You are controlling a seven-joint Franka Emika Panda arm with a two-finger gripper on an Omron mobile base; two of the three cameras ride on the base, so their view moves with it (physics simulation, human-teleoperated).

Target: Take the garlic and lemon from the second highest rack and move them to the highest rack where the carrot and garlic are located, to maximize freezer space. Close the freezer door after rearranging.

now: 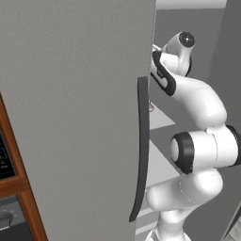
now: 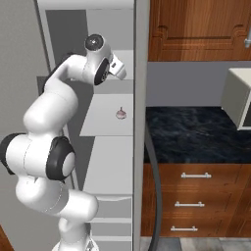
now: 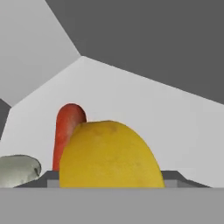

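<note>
The arm is reaching deep inside the freezer (image 2: 88, 29), with grey walls sitting close around it. The lemon (image 3: 111, 155) is sitting right at the tool, looking big, round and yellow. I cannot tell if the tool is holding it. A carrot (image 3: 68, 131) is standing just behind, and garlic (image 3: 17, 168) is lying beside it. Another garlic (image 2: 121, 113) is resting on the second highest rack (image 2: 105, 122).

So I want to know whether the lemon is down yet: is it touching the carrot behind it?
Cannot tell. In the hand view the lemon overlaps the upright carrot's lower part, hiding any gap or contact between them.
</note>
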